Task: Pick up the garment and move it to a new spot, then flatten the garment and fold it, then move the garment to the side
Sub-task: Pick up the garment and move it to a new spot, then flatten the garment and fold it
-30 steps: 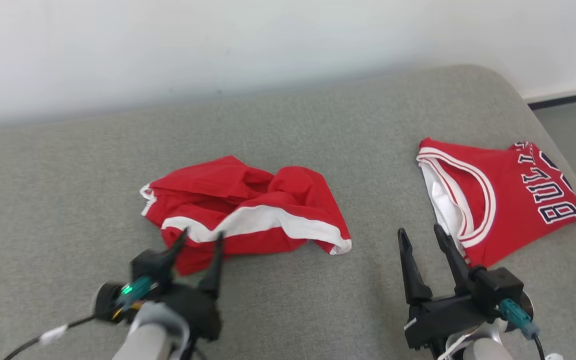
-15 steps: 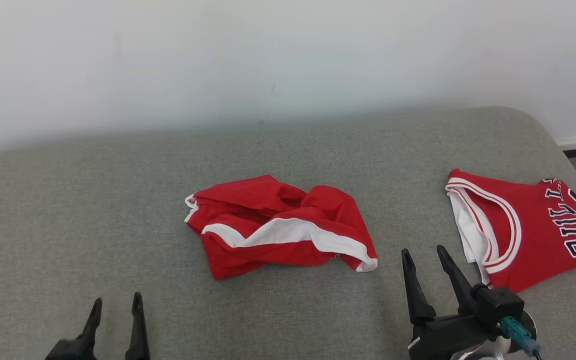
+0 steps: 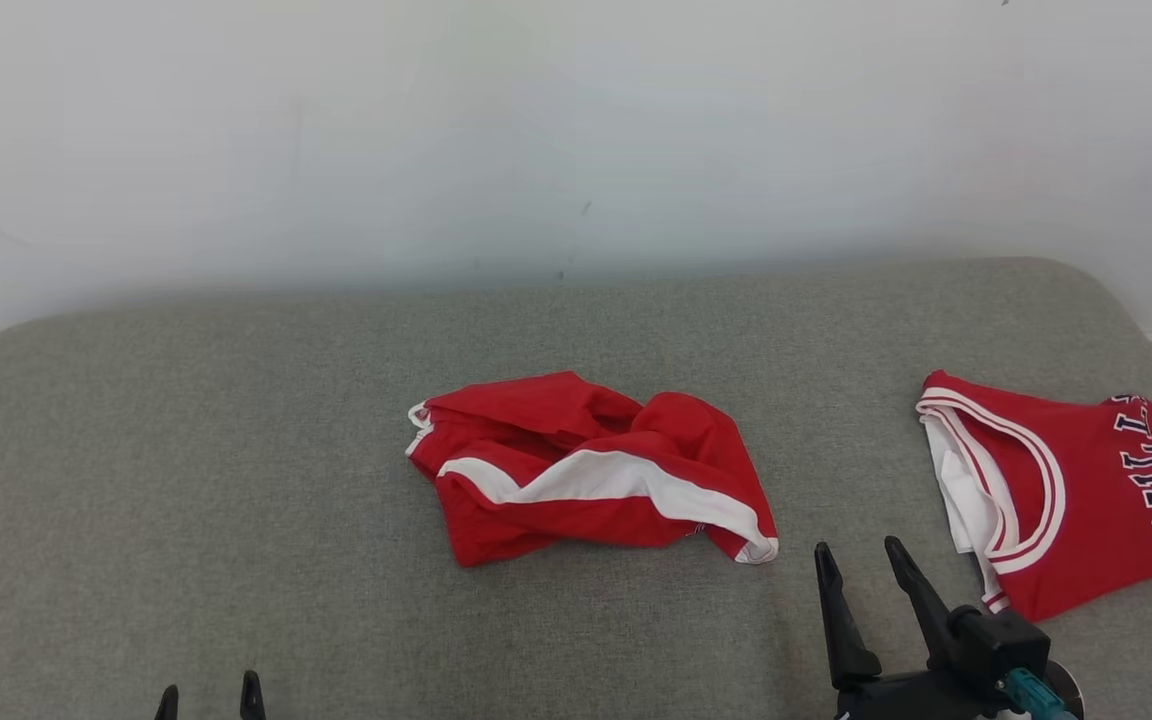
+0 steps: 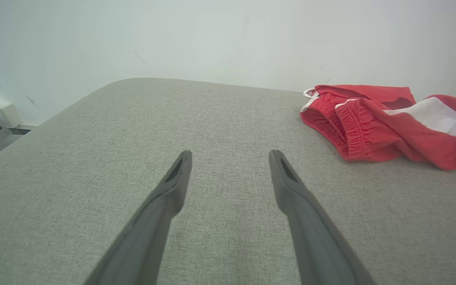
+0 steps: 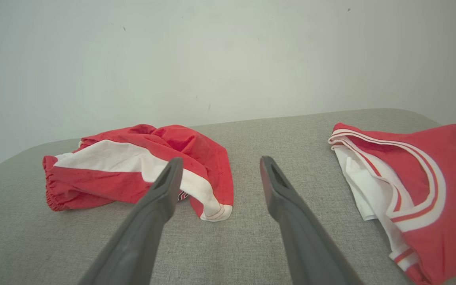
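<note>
Wide open and empty: left pincer (image 4: 230, 156), right pincer (image 3: 858, 552). Ahead-left of right pincer: crumpled shorts (image 3: 586, 470), likely soft, light, limp. Better to grip elastic waistband (image 4: 342, 130).

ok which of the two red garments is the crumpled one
The red shorts with the white stripe in the middle: they are bunched and wrinkled, whereas the jersey with navy lettering to the right lies flat.

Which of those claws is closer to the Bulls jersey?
Right. The right gripper sits just left of the jersey; the left gripper is far left, past the shorts.
</note>
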Available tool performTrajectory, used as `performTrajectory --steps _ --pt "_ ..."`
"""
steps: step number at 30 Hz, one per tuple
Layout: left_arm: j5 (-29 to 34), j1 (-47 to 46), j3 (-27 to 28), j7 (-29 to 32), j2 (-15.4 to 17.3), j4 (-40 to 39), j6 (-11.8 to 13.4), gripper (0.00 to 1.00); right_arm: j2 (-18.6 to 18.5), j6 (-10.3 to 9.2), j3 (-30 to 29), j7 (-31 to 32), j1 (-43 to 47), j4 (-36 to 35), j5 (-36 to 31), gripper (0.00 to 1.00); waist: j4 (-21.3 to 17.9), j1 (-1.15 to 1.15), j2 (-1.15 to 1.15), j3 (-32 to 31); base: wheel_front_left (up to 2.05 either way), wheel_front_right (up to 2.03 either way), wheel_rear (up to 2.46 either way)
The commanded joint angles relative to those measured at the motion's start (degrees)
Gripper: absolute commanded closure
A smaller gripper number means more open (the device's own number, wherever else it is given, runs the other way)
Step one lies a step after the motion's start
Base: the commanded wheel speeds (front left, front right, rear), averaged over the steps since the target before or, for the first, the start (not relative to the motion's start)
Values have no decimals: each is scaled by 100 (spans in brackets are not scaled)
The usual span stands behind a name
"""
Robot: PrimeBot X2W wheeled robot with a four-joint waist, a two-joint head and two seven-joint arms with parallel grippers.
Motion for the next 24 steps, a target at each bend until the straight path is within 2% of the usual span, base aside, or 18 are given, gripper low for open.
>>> performTrajectory --steps 1,12,24 --pt "42 69 18 -16 -29 -21 -32 0 8 -14 -10 1 70 5 -37 0 -3 0 0 -4 0 0 0" --pt "-46 -128 -82 -17 -63 25 -107 0 6 -14 -37 1 30 52 -96 0 -33 0 0 166 0 0 0" --pt "-260 -622 -698 -17 -61 -4 -10 0 8 -15 -118 2 -458 395 -379 0 232 0 0 872 0 0 0"
